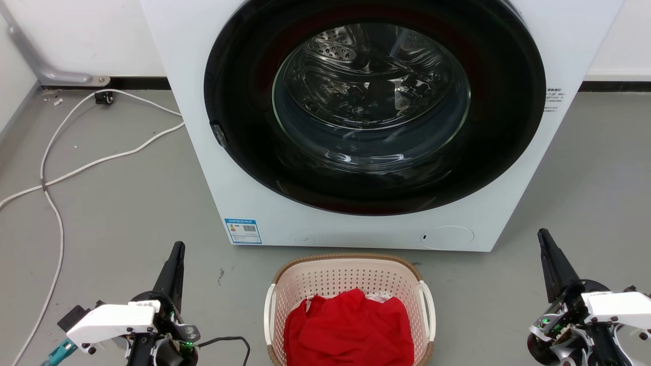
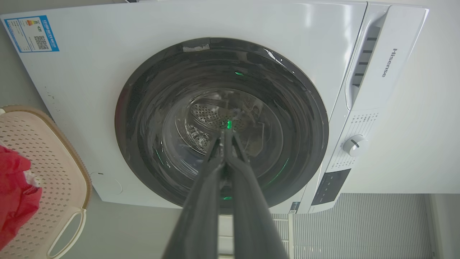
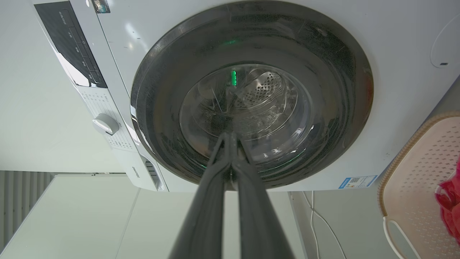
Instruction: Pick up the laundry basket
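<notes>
The laundry basket [image 1: 346, 277] stands on the floor at the bottom centre of the head view, just in front of the washing machine. It is pale pink perforated plastic with a brown rim and white side handles, and red cloth lies inside. Its edge also appears as the laundry basket [image 2: 54, 169] and the laundry basket [image 3: 417, 190] in the wrist views. My left gripper [image 1: 178, 249] is shut, well left of the basket. My right gripper [image 1: 543, 236] is shut, well right of it. Neither touches the basket.
A white front-loading washing machine [image 1: 213, 168] with its round dark door closed fills the space behind the basket. White cables [image 1: 56, 173] trail across the grey floor at the left. A pipe bracket [image 1: 66, 76] sits at the far left wall.
</notes>
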{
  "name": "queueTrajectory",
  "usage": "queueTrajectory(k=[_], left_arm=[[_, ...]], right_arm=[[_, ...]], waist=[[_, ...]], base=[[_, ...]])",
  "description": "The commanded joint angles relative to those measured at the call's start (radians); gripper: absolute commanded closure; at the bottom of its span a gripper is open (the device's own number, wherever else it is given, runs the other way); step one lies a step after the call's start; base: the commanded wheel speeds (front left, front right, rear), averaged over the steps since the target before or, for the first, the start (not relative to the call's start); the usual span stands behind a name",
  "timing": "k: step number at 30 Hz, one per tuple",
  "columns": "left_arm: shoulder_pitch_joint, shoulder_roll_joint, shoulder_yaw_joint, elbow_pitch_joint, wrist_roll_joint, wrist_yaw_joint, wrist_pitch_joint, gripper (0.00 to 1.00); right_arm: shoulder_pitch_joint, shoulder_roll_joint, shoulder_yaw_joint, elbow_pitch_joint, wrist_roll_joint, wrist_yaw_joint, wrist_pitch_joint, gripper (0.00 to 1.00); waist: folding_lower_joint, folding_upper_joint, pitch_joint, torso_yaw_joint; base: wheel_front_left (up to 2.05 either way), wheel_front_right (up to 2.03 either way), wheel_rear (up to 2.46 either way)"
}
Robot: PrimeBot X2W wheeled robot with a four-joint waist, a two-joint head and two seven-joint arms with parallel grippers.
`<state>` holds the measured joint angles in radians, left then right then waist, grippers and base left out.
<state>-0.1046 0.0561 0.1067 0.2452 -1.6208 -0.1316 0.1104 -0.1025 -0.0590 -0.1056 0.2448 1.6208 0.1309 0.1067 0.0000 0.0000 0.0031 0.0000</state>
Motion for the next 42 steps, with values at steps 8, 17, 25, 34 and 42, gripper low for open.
queueTrajectory(k=[8, 17, 25, 34, 42], left_arm=[[-0.008, -0.002, 0.004, 0.001, 0.006, -0.002, 0.001, 1.00], [-0.008, -0.003, 0.005, 0.001, 0.007, -0.002, 0.002, 1.00], [-0.008, -0.003, 0.006, 0.001, 0.004, -0.002, 0.003, 1.00], [-0.008, -0.003, 0.007, 0.001, 0.005, -0.002, 0.004, 1.00], [0.015, -0.004, -0.001, -0.002, 0.043, 0.001, -0.029, 0.00]], right_arm=[[-0.011, 0.005, -0.002, 0.001, -0.003, 0.000, 0.005, 1.00], [-0.011, 0.005, -0.003, 0.001, -0.005, 0.000, 0.006, 1.00], [-0.011, 0.006, -0.004, 0.001, -0.006, 0.000, 0.006, 1.00], [-0.012, 0.007, -0.005, 0.001, -0.006, 0.000, 0.006, 1.00], [0.018, 0.003, 0.003, 0.005, -0.033, 0.000, -0.026, 0.00]], waist=[[0.0000, 0.0000, 0.000, 0.000], [0.0000, 0.0000, 0.000, 0.000], [0.0000, 0.0000, 0.000, 0.000], [0.0000, 0.0000, 0.000, 0.000], [0.0000, 0.0000, 0.001, 0.000]], base=[[0.00, 0.00, 0.00], [0.00, 0.00, 0.00], [0.00, 0.00, 0.00], [0.00, 0.00, 0.00], [0.00, 0.00, 0.00]])
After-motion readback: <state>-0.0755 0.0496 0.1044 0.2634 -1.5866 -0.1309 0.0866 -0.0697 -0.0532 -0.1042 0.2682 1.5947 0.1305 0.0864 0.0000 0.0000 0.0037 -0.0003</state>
